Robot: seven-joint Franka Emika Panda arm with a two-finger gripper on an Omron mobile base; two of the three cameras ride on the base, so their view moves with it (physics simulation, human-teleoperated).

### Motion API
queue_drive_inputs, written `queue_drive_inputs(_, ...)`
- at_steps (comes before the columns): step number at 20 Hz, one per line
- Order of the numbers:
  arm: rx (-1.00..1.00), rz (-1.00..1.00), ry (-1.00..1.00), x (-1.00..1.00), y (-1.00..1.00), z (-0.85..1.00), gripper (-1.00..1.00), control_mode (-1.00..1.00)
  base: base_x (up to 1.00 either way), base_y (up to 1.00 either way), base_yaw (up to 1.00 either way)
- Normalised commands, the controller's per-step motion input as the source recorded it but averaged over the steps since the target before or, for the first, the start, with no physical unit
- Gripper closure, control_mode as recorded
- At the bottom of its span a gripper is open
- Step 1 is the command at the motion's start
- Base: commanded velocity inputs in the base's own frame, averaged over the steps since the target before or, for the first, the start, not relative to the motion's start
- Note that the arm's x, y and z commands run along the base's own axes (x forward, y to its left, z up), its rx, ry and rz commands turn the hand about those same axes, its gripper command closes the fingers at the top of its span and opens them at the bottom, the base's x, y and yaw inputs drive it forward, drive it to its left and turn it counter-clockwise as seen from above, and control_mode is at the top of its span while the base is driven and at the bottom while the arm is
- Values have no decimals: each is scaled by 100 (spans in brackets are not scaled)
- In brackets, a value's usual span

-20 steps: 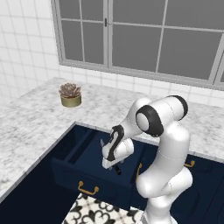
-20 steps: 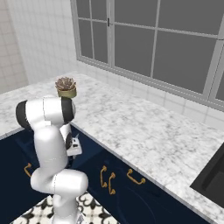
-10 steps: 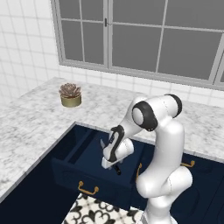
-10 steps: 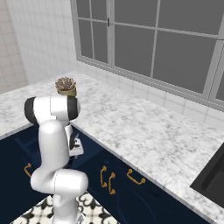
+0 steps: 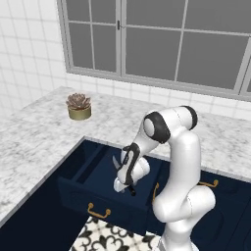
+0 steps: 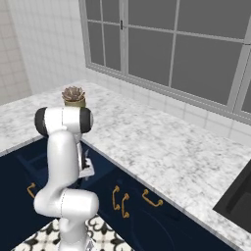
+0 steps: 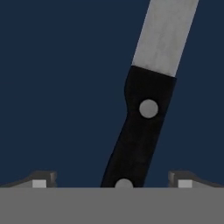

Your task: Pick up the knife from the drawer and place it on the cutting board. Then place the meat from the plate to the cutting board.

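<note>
Claw (image 7: 112,183): spread wide, holding nothing, one fingertip (image 7: 40,180) on each side of the knife (image 7: 144,109) handle and apart from it; hangs low inside the drawer (image 5: 83,169), as the left base view shows it (image 5: 128,184). Knife: lies flat on the dark navy drawer floor; black handle with two pale rivets runs between the fingertips in the hand view, grey blade leading away toward the top of that view, slightly slanted; blade tip out of frame. Drawer: navy, pulled out from the cabinet run below the desk (image 5: 44,132), brass bail handle (image 5: 98,212) on its front; the arm (image 5: 179,162) bends down into it from the right in the left base view. Desk: grey-white marble, L-shaped, running along the tiled wall under the window (image 5: 162,41). Potted succulent (image 5: 79,106): stands on the desk near the corner, well apart from the drawer; also seen behind the arm's shoulder in the right base view (image 6: 73,96). Other navy fronts with brass handles (image 6: 122,202): closed. Floor (image 5: 105,238): black-and-white patterned tile below the drawer.
</note>
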Motion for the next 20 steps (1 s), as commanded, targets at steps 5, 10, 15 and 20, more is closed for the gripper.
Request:
queue_drive_inputs(5,-3,5,0,0,8,-36,100,-100,0,0,0)
queue_drive_inputs(10,0,14,6,-23,21,-21,100,-100,0,0,0)
queue_drive_inputs(15,0,8,2,-27,3,0,100,-100,0,0,0)
queue_drive_inputs(20,0,9,0,-25,0,-1,100,-100,0,0,0)
